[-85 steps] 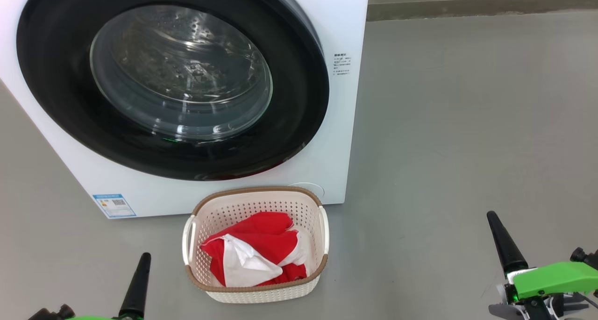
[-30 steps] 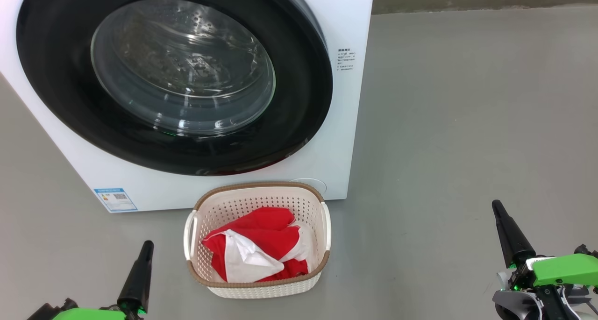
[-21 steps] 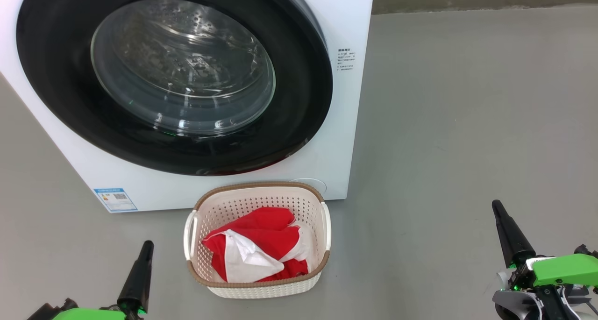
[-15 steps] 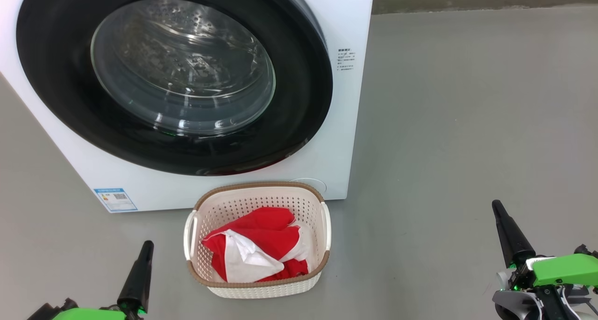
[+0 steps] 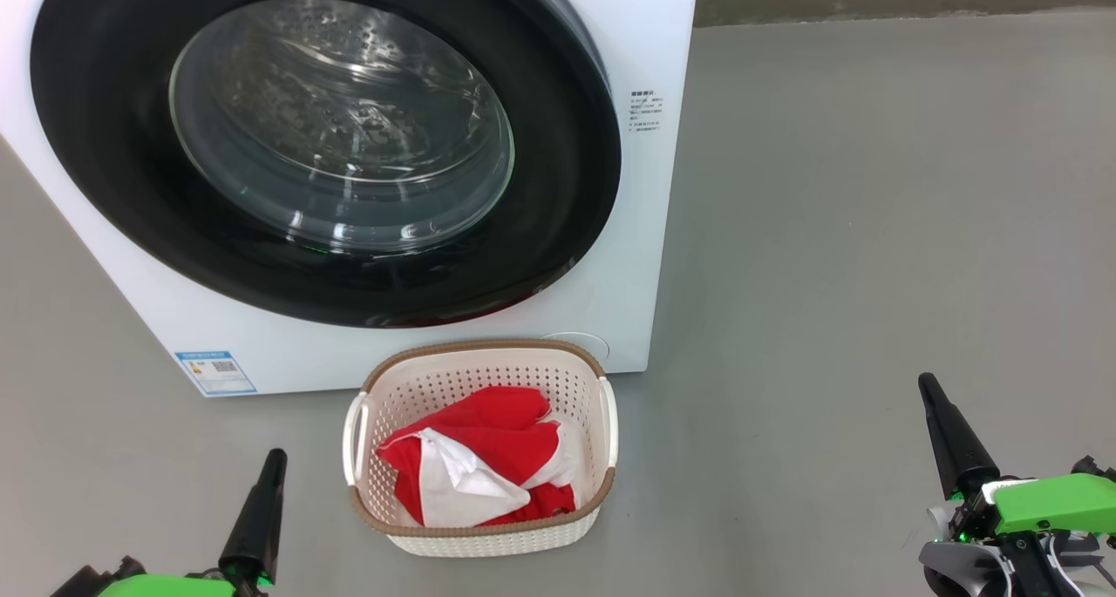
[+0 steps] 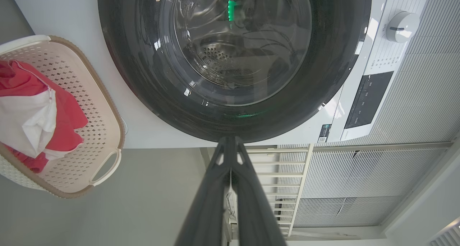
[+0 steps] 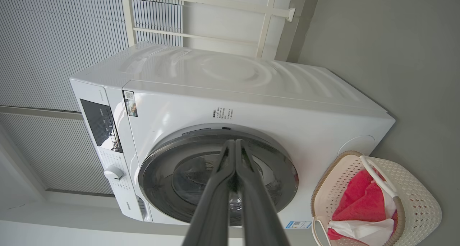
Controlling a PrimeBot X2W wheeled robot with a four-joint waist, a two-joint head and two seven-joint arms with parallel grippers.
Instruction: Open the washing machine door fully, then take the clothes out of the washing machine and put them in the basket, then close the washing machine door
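The washing machine (image 5: 645, 231) (image 7: 251, 95) is a white front-loader, and the washing machine door (image 5: 558, 170) (image 6: 334, 59) (image 7: 280, 167), black-rimmed with a glass window, lies shut flat against its front. On the floor in front stands the basket (image 5: 481, 540) (image 6: 107, 106) (image 7: 413, 188) with the red and white clothes (image 5: 488, 462) (image 6: 39, 109) (image 7: 359, 203) inside. My left gripper (image 5: 274, 457) (image 6: 230, 140) is shut and empty, low on the basket's left. My right gripper (image 5: 927, 383) (image 7: 235, 142) is shut and empty, far to the basket's right.
Grey floor (image 5: 872, 231) spreads to the right of the machine. A dark skirting line (image 5: 907, 4) runs along the back. A white railing (image 7: 266, 12) and ribbed wall panels (image 6: 413, 77) stand behind the machine.
The camera shifted slightly before one second ago. In the last second neither arm nor anything else has moved.
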